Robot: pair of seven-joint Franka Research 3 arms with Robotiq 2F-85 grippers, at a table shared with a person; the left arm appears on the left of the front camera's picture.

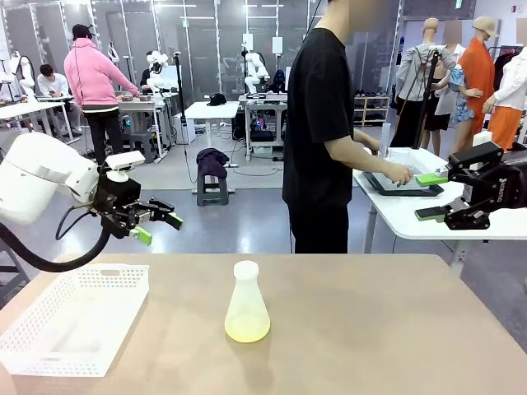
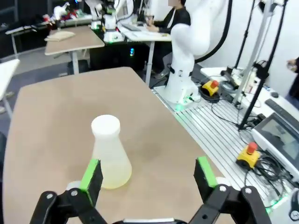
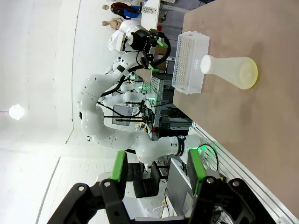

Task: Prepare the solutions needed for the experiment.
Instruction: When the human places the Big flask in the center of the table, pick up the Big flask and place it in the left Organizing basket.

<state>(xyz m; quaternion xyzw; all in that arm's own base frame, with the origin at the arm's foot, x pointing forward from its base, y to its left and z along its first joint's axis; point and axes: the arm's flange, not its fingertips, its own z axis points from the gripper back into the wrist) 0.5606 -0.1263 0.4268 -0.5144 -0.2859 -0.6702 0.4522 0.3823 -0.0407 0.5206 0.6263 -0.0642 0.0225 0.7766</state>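
Pale-yellow solution (image 1: 247,332) shows as a shallow layer at the bottom of a frosted conical flask (image 1: 246,296). In the front view the flask stands upright at the middle of the tan table (image 1: 370,329). White basket (image 1: 49,346) sits at the table's left near corner. Left gripper (image 1: 158,228) hangs above the basket's far side, jaws wide apart, empty. Right gripper (image 1: 433,196) is off past the table's far right corner, jaws parted, nothing between them. A person (image 1: 317,123) in a black shirt stands beyond, one hand at a tray (image 1: 395,188).

Left wrist view: left gripper (image 2: 147,175) spread wide. Flask (image 2: 108,154) is upright on the table beyond one pad (not between the pads), yellow layer visible at its base.

Right wrist view (rolled sideways): right gripper (image 3: 157,170) parted and empty. Flask (image 3: 231,70) and basket (image 3: 189,65) lie farther off on the table.
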